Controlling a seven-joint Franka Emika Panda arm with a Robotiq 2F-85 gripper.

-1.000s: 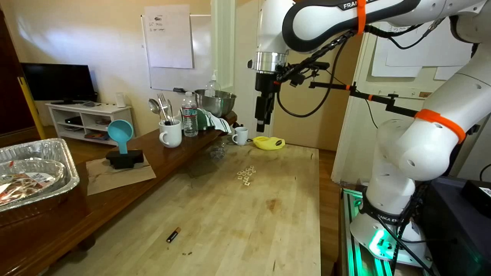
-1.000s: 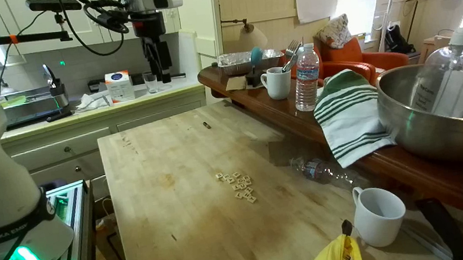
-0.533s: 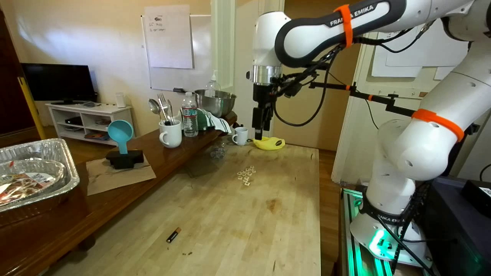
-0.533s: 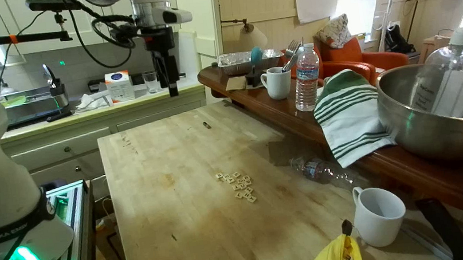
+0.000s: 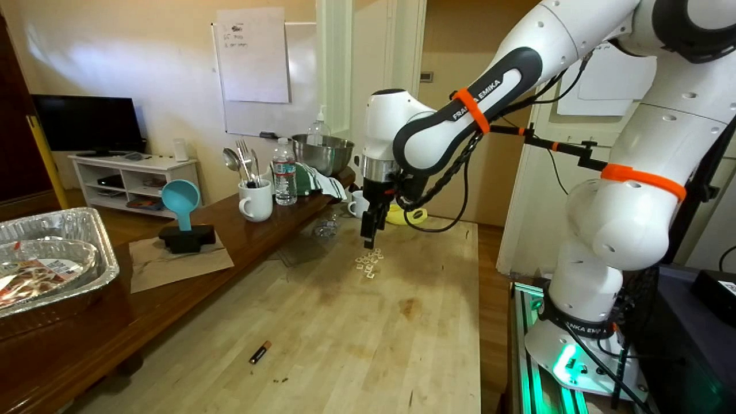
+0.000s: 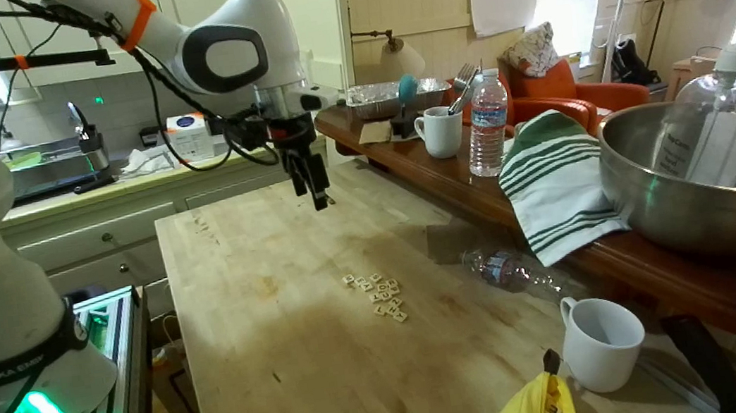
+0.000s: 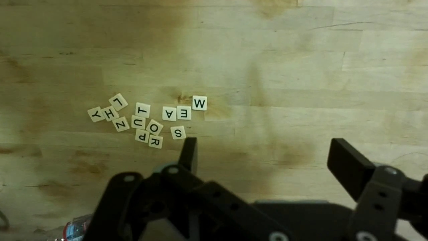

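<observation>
Wrist view: black-lettered, square cream tiles (image 7: pixel 154 127) lie clustered left of centre; the gripper (image 7: pixel 264 147) stands spread apart.

The counter (image 6: pixel 304 257) is smooth wood, rather matt; the tiles (image 7: pixel 154 127) look matt also. Along the counter's long edge, the ledge (image 5: pixel 253 236) is glossy wood and bears a shiny metal bowl (image 6: pixel 711 218).
</observation>
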